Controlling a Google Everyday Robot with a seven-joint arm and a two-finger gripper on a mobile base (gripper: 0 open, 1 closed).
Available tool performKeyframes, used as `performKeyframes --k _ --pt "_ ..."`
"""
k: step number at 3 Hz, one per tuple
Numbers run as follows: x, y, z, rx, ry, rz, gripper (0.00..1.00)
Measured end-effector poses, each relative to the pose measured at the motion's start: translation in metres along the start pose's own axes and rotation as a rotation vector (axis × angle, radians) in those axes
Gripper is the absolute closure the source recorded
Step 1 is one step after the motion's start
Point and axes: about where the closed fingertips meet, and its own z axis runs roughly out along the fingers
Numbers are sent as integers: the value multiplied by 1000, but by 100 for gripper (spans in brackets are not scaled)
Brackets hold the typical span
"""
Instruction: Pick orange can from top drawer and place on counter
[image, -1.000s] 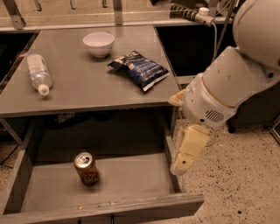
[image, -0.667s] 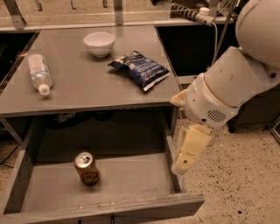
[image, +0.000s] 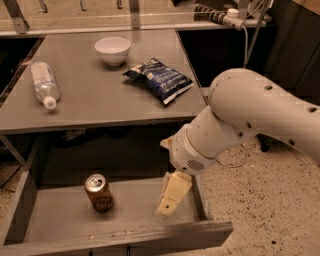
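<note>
The orange can (image: 98, 192) stands upright on the floor of the open top drawer (image: 55, 222), left of the middle, with its silver top showing. My gripper (image: 170, 197) hangs down inside the drawer near its right wall, to the right of the can and apart from it, holding nothing. The white arm (image: 240, 120) reaches in from the right. The grey counter (image: 100, 100) lies above and behind the drawer.
On the counter lie a clear water bottle (image: 44, 82) at the left, a white bowl (image: 112, 50) at the back and a dark blue chip bag (image: 159, 79) near the right edge. Speckled floor (image: 260, 210) is at the right. A power strip (image: 225, 12) sits behind.
The gripper has moved left and down, from beside the drawer's right wall to inside the drawer, closer to the can. The can has not moved.
</note>
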Motion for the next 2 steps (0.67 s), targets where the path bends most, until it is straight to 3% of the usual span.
performKeyframes --k 2 --pt "-4 -2 13 28 -20 8 0"
